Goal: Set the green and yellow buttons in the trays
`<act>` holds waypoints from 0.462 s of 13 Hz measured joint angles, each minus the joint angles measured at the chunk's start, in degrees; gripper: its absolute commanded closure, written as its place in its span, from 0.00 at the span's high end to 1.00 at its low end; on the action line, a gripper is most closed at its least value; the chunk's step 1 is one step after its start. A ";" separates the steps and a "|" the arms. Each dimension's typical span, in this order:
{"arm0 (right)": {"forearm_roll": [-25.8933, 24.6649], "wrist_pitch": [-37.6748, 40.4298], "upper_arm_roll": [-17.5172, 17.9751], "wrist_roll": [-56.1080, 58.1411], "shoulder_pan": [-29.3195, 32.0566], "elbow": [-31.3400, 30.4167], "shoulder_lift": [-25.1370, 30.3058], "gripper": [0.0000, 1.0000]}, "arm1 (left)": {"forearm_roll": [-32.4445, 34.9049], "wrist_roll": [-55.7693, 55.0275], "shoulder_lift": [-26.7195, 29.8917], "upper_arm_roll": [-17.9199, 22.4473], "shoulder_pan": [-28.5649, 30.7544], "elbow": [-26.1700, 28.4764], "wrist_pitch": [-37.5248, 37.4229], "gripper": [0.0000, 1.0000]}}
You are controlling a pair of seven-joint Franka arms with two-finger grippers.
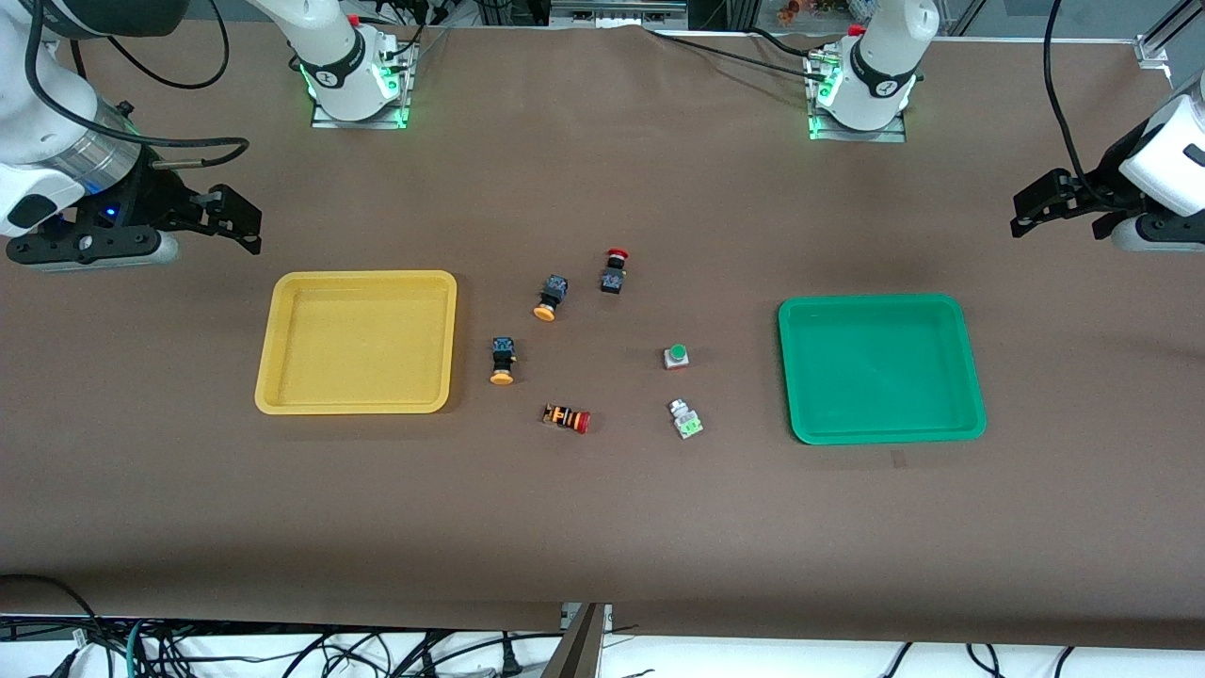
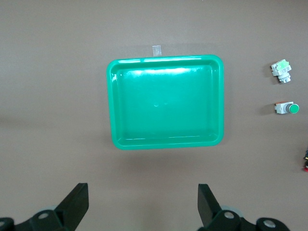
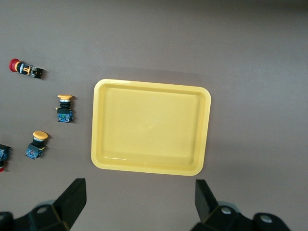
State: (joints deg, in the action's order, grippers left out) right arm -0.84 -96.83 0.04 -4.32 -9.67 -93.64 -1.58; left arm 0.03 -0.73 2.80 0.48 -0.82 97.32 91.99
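Observation:
Two yellow buttons (image 1: 550, 298) (image 1: 503, 362) lie on the table beside the yellow tray (image 1: 358, 341). Two green buttons (image 1: 676, 356) (image 1: 686, 421) lie beside the green tray (image 1: 880, 367). Both trays are empty. My right gripper (image 1: 247, 226) is open and empty, up over bare table by the yellow tray (image 3: 150, 126); its wrist view shows the yellow buttons (image 3: 64, 108) (image 3: 36, 145). My left gripper (image 1: 1021, 215) is open and empty, up over bare table by the green tray (image 2: 165, 101); its wrist view shows the green buttons (image 2: 281, 70) (image 2: 287, 108).
A red-capped button with a black body (image 1: 614, 270) stands beside the yellow buttons, farther from the camera. A red-capped button with an orange-striped body (image 1: 567, 417) lies nearer the camera, between the yellow and green buttons. Brown cloth covers the table.

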 measured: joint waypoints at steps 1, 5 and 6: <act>0.00 0.00 0.00 -0.01 0.00 0.00 0.00 1.00 | 0.00 0.00 -0.17 0.00 0.00 0.00 0.00 1.00; 0.00 0.00 0.00 -0.02 0.00 0.00 0.00 1.00 | 0.00 0.04 -0.38 -0.01 0.00 0.00 -0.11 1.00; 0.00 0.00 0.00 -0.04 0.00 0.00 0.00 1.00 | 0.00 0.04 -0.42 -0.04 -0.02 -0.01 -0.33 1.00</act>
State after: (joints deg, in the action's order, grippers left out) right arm -0.84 -96.83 0.04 -4.36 -9.67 -93.63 -1.58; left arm 0.02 -0.69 2.38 0.45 -0.84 97.31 91.66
